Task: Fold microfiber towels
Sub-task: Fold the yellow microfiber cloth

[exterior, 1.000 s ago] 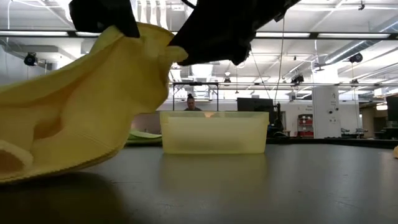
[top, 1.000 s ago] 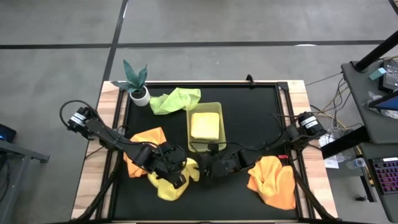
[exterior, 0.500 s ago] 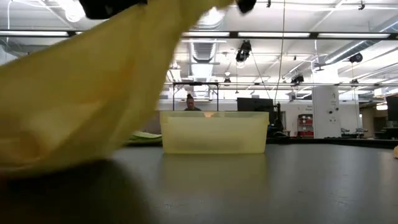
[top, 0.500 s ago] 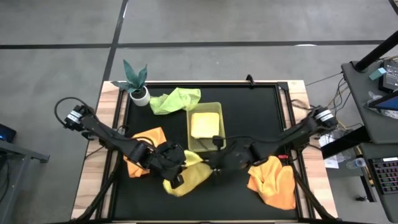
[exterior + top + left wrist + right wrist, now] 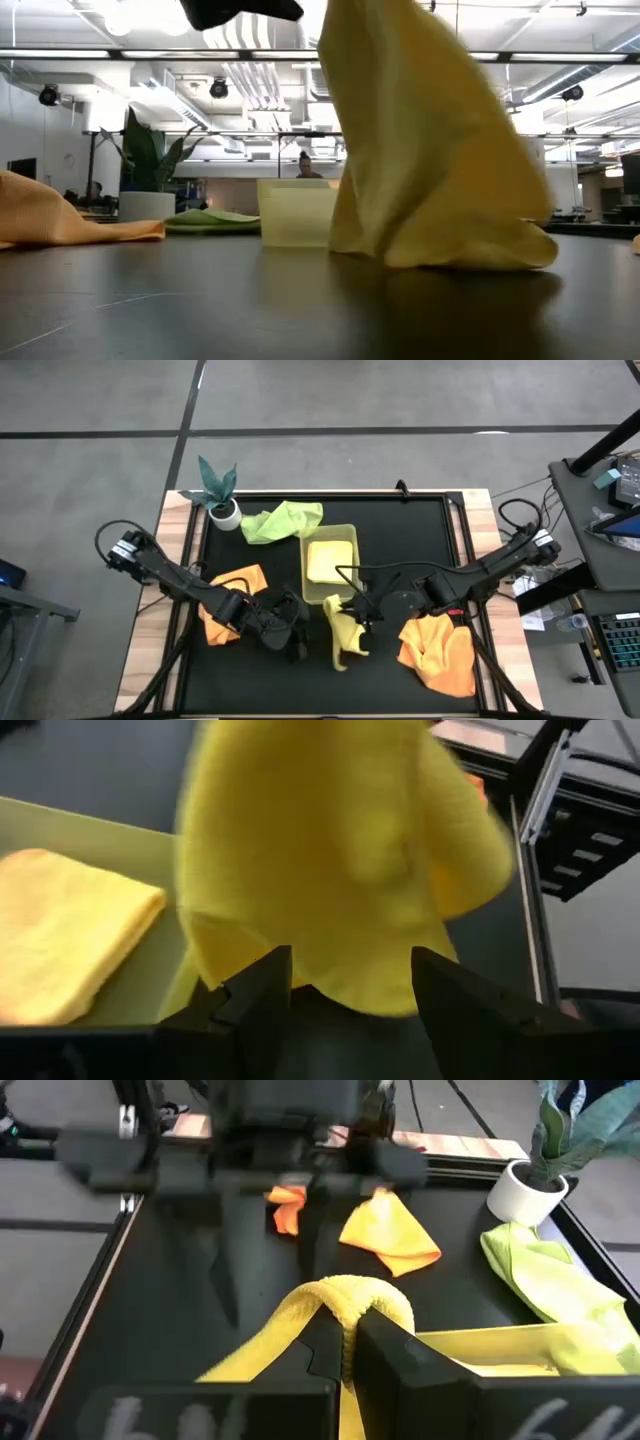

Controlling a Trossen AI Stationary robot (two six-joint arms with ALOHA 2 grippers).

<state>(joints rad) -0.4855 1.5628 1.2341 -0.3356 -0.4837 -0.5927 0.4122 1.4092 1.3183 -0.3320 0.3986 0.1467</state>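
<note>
Rigid yellow-green plastic tray (image 5: 350, 543): mid-counter, holding one folded pale yellow towel (image 5: 329, 561). Soft pale yellow microfiber towel (image 5: 343, 632): just in front of the tray, hanging with its lower part on the black counter (image 5: 420, 530), pinched in the right gripper (image 5: 364, 610), jaws clamped. Left gripper (image 5: 296, 638): left of the tray's front, jaws apart, empty.

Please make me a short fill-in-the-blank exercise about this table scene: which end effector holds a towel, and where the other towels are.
1. The right end effector is shut on a pale ______ towel.
2. The left end effector is ______ and holds nothing.
3. A folded yellow towel lies inside the ______.
4. The light green towel lies beside the potted ______.

Missing words: yellow; open; tray; plant
</note>
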